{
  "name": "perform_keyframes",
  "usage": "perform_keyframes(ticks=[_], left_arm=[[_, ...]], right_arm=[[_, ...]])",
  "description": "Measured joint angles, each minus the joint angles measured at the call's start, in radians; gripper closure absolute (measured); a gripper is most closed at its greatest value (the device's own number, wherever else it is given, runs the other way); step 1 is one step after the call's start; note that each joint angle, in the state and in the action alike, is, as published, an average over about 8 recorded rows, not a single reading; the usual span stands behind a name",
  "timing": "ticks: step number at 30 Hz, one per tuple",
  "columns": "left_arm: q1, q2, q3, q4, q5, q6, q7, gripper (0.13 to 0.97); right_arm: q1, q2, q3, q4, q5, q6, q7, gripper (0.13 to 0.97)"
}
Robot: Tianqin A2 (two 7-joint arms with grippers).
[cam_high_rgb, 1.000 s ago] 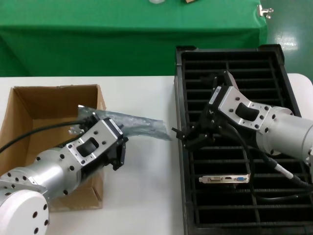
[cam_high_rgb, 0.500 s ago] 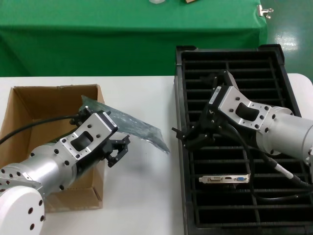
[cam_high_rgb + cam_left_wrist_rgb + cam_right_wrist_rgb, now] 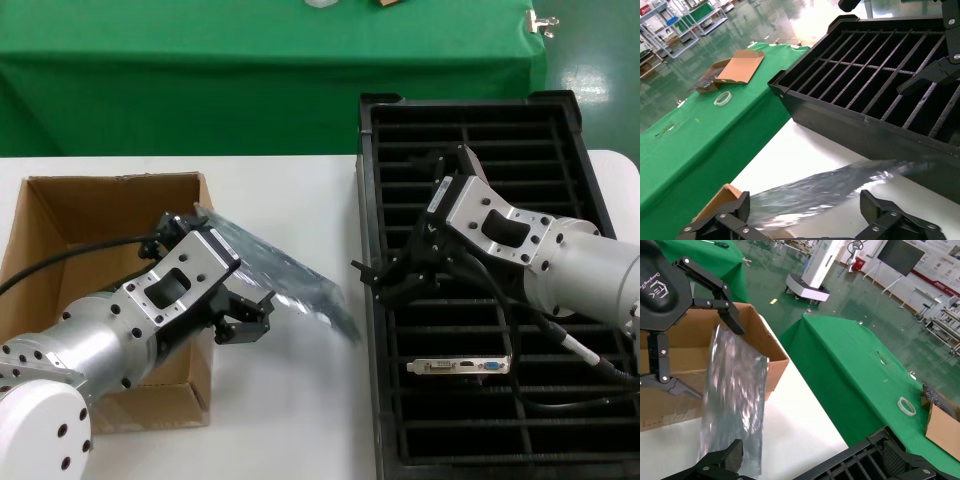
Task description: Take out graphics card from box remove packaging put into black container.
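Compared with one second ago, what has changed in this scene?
The left gripper has opened and let go of the packaging, which has slid out of the box and lower toward the table, its far end nearer the black container. The right gripper, open over the container, and the graphics card in its slot stayed put.

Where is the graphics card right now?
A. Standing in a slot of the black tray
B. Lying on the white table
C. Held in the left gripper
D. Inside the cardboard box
A: the graphics card stands in a slot of the black container, its silver bracket facing up.
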Motion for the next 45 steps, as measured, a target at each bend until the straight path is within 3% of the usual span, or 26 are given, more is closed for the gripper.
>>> perform_keyframes(ticks=[9,15,26,45], left_arm=[[0.002,0.0,0.0,0.002,-0.008,-0.006,0.004,0.281],[0.02,-0.003,-0.003,0.017,-0.065,-0.052,0.036,0.2],[0.077,-0.012,-0.013,0.067,-0.254,-0.206,0.142,0.132],[0.183,-0.029,-0.032,0.16,-0.607,-0.491,0.339,0.132]], right_arm=[[-0.004,-0.002,0.003,-0.001,0.006,0.004,-0.005,0.129],[-0.036,-0.013,0.026,-0.007,0.046,0.037,-0.043,0.129],[-0.142,-0.05,0.104,-0.029,0.181,0.146,-0.169,0.129],[-0.34,-0.12,0.248,-0.069,0.433,0.35,-0.404,0.129]])
